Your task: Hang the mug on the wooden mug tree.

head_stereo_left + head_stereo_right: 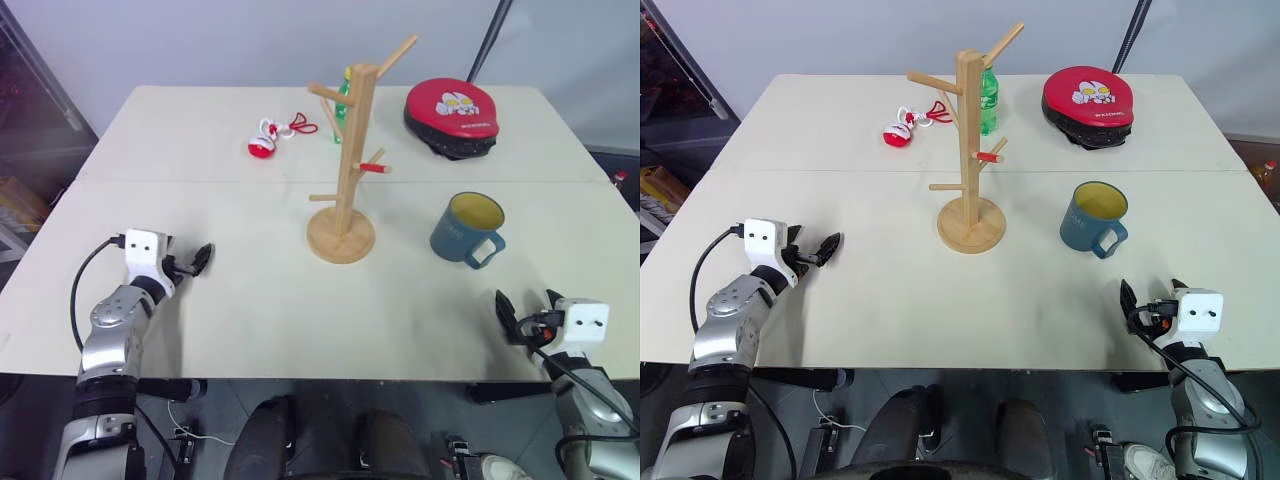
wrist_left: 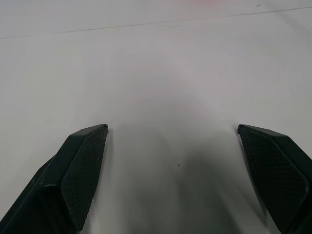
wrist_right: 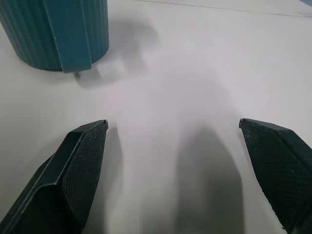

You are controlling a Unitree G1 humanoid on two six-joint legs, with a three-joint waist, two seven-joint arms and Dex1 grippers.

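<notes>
The mug (image 1: pixel 467 229) stands upright on the table (image 1: pixel 250 300), right of centre in the frame, yellow inside showing, handle turned toward the lower right. Left of it, near the middle, the wooden mug tree (image 1: pixel 345 160) stands on its round base, well apart from the mug, with no mug on its pegs. Left gripper (image 1: pixel 195 262) sits low at the left edge of the table, jaws spread wide, nothing between them. Right gripper (image 1: pixel 527 312) hangs at the lower right, jaws also wide apart and empty, the mug just ahead of it. Up top: a red pad (image 1: pixel 455 115), a green bottle (image 1: pixel 988 100), a small red and white toy (image 1: pixel 265 140).
</notes>
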